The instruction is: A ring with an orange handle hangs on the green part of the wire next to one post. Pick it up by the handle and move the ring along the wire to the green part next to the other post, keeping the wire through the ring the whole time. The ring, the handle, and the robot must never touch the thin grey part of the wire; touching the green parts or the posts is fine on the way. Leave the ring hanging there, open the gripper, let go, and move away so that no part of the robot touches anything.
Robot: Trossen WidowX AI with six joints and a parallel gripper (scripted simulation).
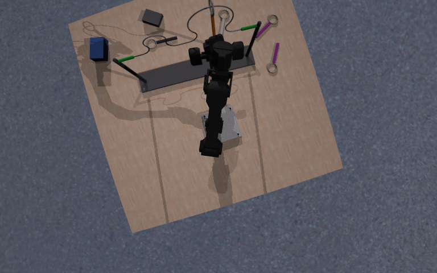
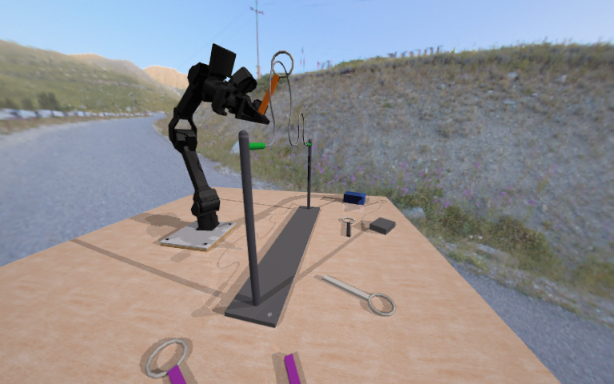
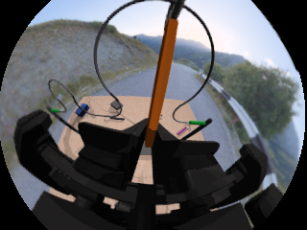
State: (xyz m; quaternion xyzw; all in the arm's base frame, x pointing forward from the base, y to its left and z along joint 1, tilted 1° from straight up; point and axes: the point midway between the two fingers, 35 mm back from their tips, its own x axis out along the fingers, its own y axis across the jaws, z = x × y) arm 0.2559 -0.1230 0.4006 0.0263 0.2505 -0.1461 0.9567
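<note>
The orange handle (image 1: 213, 25) (image 2: 270, 94) (image 3: 163, 81) slants up from my gripper (image 2: 263, 116) (image 3: 150, 121), which is shut on its lower end. The metal ring (image 2: 272, 63) at its top is around the top of the tall arch of the grey wire (image 1: 188, 24) (image 2: 290, 97) (image 3: 95, 48). Whether ring and wire touch cannot be told. One green part (image 1: 249, 27) (image 2: 257, 146) (image 3: 197, 123) is by the near post (image 2: 249, 217) of the exterior view. The other green part (image 1: 126, 59) (image 2: 308, 144) (image 3: 55, 110) is by the far post (image 2: 308, 176).
A dark base bar (image 1: 173, 75) (image 2: 285, 258) joins the posts. On the table lie a blue box (image 1: 97, 49) (image 2: 354, 198), a dark block (image 1: 152, 17) (image 2: 382, 225), a black-handled ring, a pale-handled ring (image 2: 346, 286) and two purple-handled rings.
</note>
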